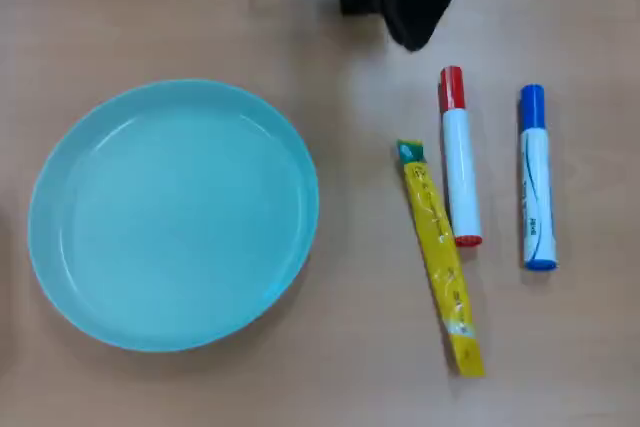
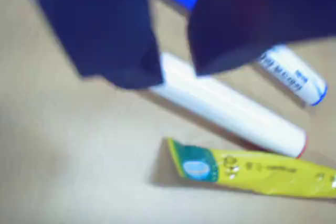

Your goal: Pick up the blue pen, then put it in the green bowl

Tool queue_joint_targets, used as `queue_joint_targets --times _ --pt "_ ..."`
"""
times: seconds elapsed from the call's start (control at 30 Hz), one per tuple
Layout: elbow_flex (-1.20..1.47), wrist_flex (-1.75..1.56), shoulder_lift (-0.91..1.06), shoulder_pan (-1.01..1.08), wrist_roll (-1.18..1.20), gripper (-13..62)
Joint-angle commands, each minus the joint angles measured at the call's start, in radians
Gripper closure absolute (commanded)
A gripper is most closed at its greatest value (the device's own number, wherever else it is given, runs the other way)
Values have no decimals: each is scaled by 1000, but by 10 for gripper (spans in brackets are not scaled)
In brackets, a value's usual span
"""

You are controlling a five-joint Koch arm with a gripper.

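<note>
**An office or classroom desk, by the look of it**

The surface (image 1: 330, 367) is a pale wood-grain laminate, the kind common on desks, lit evenly from above. On it lie stationery: a blue pen (image 1: 536, 179) and a red marker (image 1: 459, 157), both thick whiteboard-style markers, side by side. Next to them is a yellow sachet (image 1: 440, 257), like a single-serve drink stick. A green bowl (image 1: 172, 213) of plain plastic sits well apart. No walls, shelving or other furniture show, so the room cannot be told more closely.
</note>
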Motion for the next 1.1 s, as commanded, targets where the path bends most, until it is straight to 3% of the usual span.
queue_joint_targets --times 0.0,0.3,0.67,0.87,1.07 --pt "-150 118 12 -23 -3 499" --pt "-440 245 -258 -172 -46 498" --pt "-792 388 -637 -242 -318 497" --pt "-853 396 -767 -282 -506 483" --pt "-896 397 -830 -298 -647 376"
